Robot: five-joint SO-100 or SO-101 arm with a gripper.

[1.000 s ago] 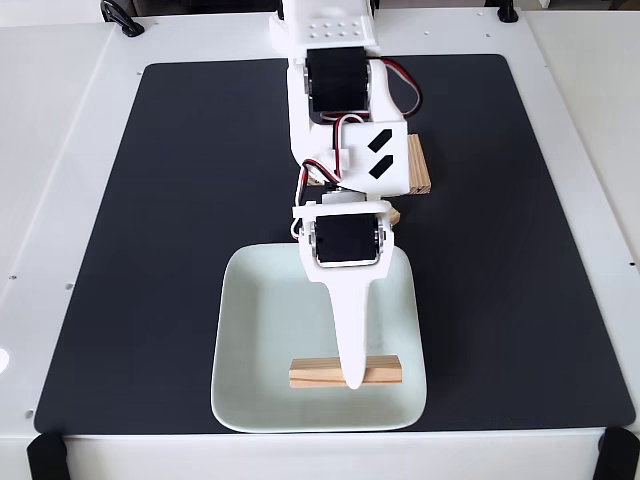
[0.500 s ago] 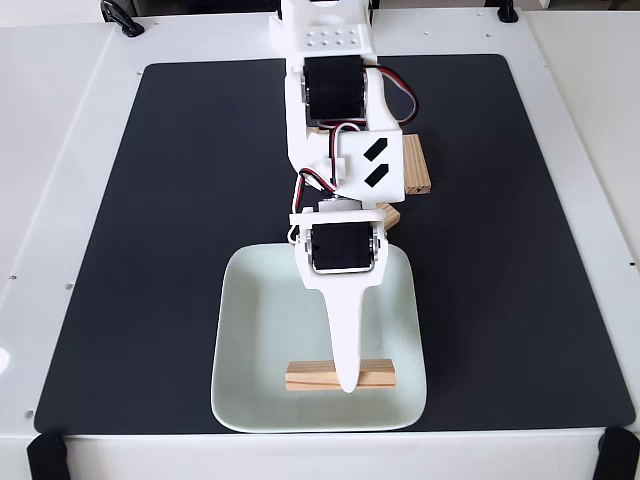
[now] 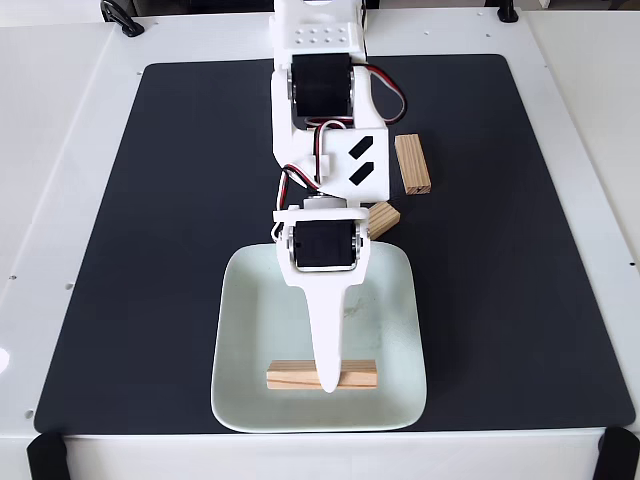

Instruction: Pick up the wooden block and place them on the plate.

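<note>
In the fixed view the pale mint plate [image 3: 258, 310] lies at the front middle of the black mat. My gripper [image 3: 326, 378] reaches down over the plate's front part, its white finger [image 3: 324, 330] crossing the middle of a wooden block [image 3: 290, 375]. That block lies crosswise, low over or on the plate; I cannot tell if it touches. The jaws look shut on it. A second wooden block [image 3: 412, 164] lies on the mat right of the arm. A third wooden block [image 3: 384, 218] peeks out beside the wrist, just behind the plate's far right corner.
The black mat [image 3: 150, 250] covers most of the white table [image 3: 60, 150]. The arm's white body [image 3: 320, 110] stands over the mat's far middle. Black clamps sit at the table's front corners and far edge.
The gripper and the block it holds have shifted left over the plate's front. The arm swung left too, uncovering the block on the mat to its right.
</note>
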